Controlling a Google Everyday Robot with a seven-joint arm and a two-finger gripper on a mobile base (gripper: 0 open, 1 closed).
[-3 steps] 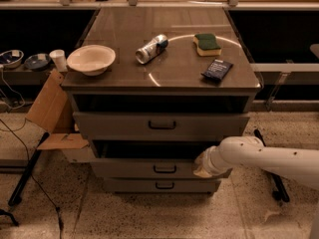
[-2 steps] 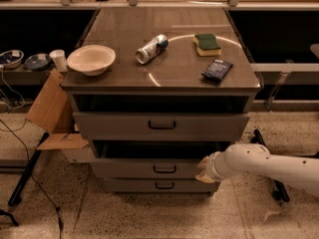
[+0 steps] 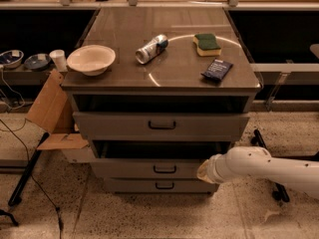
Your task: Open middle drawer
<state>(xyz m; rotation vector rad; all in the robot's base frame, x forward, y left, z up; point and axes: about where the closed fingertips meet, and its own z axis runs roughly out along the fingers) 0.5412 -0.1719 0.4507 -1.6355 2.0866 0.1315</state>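
One hand point(image 3: 202, 172), low in view at about 4 o'clock, arm reaching in from 3 o'clock. It sits right at the right end of the middle drawer point(image 3: 124, 169) front panel. It's clenched, and the tip is tucked against the panel.

Not on the drawer's handle point(image 3: 164, 169). That lies at 9 o'clock from the hand, near but apart and level with it. Bar's long axis runs 9-to-3.

My read: the middle drawer is already pulled out toward 6 o'clock.

Middle drawer is the second of three fronts, below the top drawer point(image 3: 114, 126) and above the bottom drawer point(image 3: 124, 185).

On the desk point(image 3: 124, 81), well above at 12 o'clock: bowl point(image 3: 91, 59), can point(image 3: 151, 49), sponge point(image 3: 207, 44). None are in the path.
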